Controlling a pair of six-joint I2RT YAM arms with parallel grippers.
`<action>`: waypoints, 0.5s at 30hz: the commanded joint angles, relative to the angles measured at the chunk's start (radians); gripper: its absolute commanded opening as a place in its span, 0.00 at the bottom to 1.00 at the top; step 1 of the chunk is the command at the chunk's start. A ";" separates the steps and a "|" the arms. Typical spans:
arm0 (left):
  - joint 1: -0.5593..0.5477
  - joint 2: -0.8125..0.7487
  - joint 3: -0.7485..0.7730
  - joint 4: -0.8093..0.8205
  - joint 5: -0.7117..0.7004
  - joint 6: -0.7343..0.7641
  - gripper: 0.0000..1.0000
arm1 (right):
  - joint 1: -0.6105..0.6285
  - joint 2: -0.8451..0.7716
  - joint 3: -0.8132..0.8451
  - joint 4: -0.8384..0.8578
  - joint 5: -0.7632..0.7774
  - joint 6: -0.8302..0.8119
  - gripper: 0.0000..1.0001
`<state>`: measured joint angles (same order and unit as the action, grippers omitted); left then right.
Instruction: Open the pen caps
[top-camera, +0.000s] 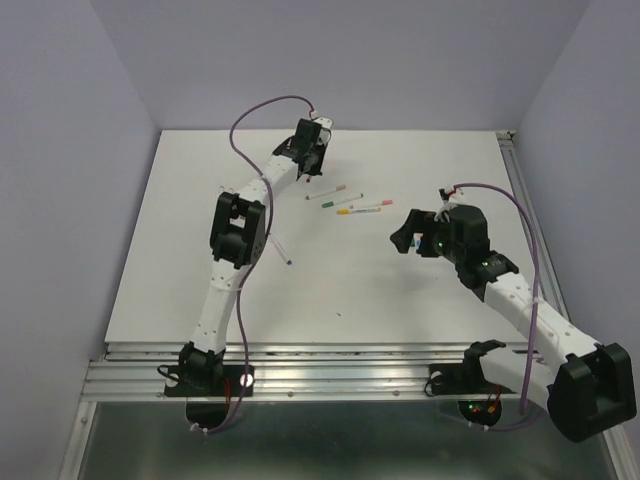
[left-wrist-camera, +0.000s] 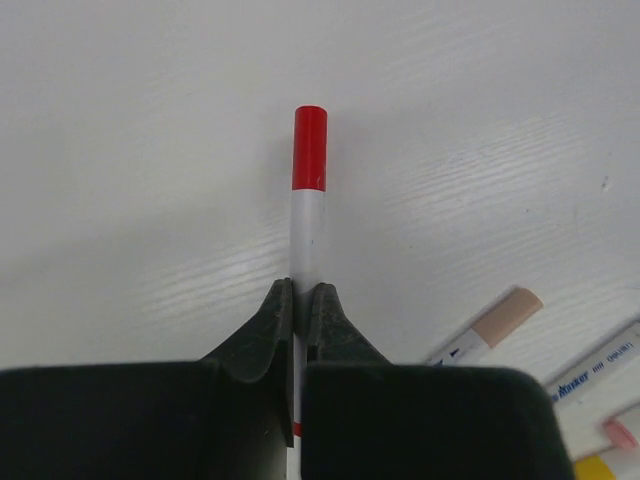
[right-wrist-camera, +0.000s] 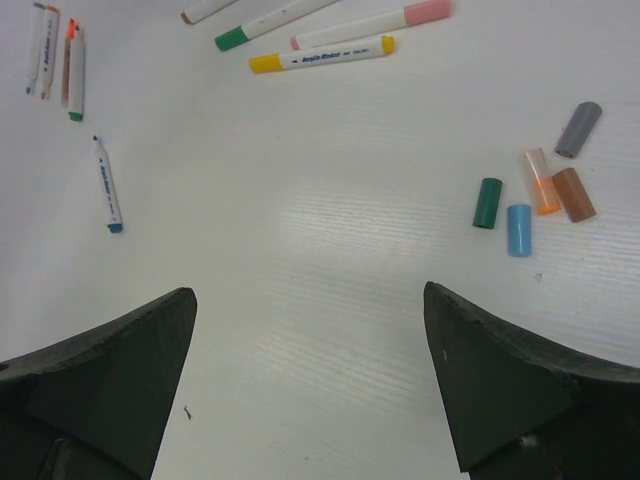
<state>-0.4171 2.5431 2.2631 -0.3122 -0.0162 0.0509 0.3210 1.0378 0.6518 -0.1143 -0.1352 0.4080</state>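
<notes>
My left gripper (left-wrist-camera: 302, 290) is shut on the white barrel of a pen whose red cap (left-wrist-camera: 310, 147) is still on and points away from me, just above the table. In the top view this gripper (top-camera: 311, 152) is at the far back of the table. My right gripper (right-wrist-camera: 308, 295) is wide open and empty above bare table; in the top view it (top-camera: 406, 236) is right of centre. Loose caps lie ahead of it to the right: green (right-wrist-camera: 488, 203), blue (right-wrist-camera: 519, 230), orange (right-wrist-camera: 542, 181), brown (right-wrist-camera: 574, 194), grey (right-wrist-camera: 578, 129).
Capped pens lie in a cluster (top-camera: 350, 203) between the arms: yellow-capped (right-wrist-camera: 320, 55), pink-capped (right-wrist-camera: 370, 24), green-capped (right-wrist-camera: 270, 25); a tan-capped one (left-wrist-camera: 495, 325) is beside my left gripper. Uncapped pens lie at the left (right-wrist-camera: 55, 60), and a blue-tipped one (right-wrist-camera: 107, 184) lies alone (top-camera: 283, 250).
</notes>
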 joint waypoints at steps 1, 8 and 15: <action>0.005 -0.314 -0.100 0.130 -0.016 -0.080 0.00 | -0.005 -0.044 -0.035 0.094 -0.072 0.006 1.00; -0.002 -0.703 -0.662 0.307 0.068 -0.258 0.00 | -0.003 -0.070 -0.037 0.140 -0.101 0.078 1.00; -0.051 -1.271 -1.407 0.761 0.202 -0.497 0.00 | 0.010 -0.085 -0.067 0.274 -0.303 0.136 1.00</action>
<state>-0.4305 1.4178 1.0924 0.2325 0.0978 -0.2951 0.3214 0.9691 0.6216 0.0135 -0.2905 0.4995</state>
